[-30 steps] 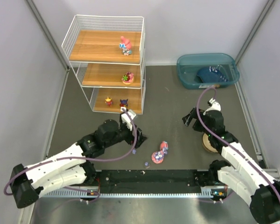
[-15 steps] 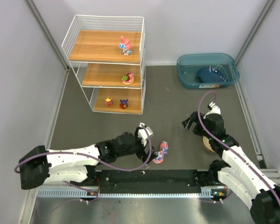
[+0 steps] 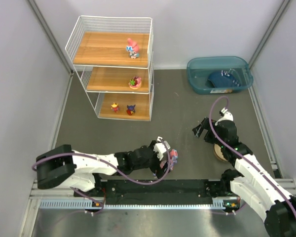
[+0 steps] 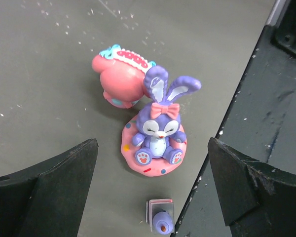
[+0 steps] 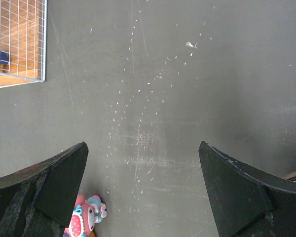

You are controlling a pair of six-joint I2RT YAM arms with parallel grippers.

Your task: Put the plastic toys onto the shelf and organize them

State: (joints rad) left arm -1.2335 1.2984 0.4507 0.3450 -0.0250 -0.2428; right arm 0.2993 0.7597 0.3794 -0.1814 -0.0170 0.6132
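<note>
Glossy purple bunny [image 4: 158, 129] sits on round pink base [image 4: 130, 149].

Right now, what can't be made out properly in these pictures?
- Top view: left gripper covers most of the floor toys.
- Top view: right arm hides half the bowl.
- Right wrist view: bottom edge cuts off a pink toy.
- Top view: figures on the lowest board are too small to identify.
</note>
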